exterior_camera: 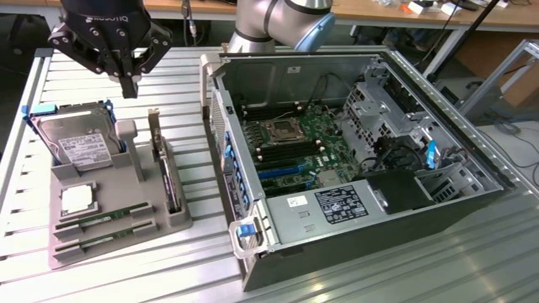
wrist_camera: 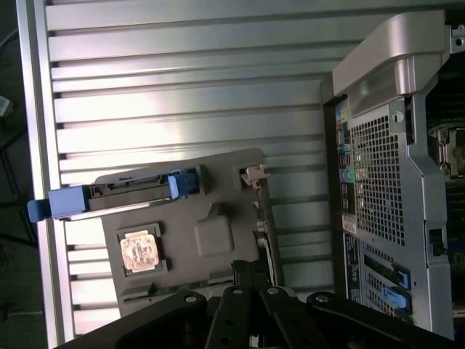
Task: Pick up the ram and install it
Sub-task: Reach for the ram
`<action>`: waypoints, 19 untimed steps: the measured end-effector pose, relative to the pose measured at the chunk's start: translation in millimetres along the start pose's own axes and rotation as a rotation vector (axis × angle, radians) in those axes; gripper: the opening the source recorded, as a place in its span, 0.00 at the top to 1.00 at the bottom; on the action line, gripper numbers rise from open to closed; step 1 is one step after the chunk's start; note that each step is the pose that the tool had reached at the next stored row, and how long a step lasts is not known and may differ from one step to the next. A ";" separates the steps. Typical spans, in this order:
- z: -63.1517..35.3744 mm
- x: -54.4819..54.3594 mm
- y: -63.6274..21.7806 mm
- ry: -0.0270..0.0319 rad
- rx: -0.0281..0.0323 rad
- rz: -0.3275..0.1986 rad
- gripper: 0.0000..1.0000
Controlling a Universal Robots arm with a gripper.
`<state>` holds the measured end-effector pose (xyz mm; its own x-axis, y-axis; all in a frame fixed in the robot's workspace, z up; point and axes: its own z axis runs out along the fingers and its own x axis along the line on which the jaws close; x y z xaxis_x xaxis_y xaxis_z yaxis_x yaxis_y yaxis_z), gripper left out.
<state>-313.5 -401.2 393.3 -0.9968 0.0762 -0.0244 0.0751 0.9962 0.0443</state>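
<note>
- whole setup sits on a metal table point(exterior_camera: 101, 278) with a ribbed, slatted top, silvery grey
- light comes from overhead; it throws a bright glare across the slats, strongest in the wrist view
- a long wooden bench point(exterior_camera: 379, 16) runs along the back, small clutter on it
- aluminium frame bars point(exterior_camera: 505, 69) stand on the exterior view's right
- pale floor point(exterior_camera: 526, 151) over there too, with loose cables point(exterior_camera: 509, 129) lying on it

Bright overhead light, glare on table point(wrist_camera: 182, 109)
</note>
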 end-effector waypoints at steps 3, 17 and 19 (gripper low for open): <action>0.0 -0.1 -1.0 0.0000 0.0000 0.000 0.90; -0.3 -0.5 -6.8 0.0000 0.0000 0.000 0.90; -0.3 -0.6 -8.0 0.0000 0.0000 0.000 0.90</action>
<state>-313.5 -409.3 393.3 -0.9968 0.0762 -0.0245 0.0751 0.9962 0.0444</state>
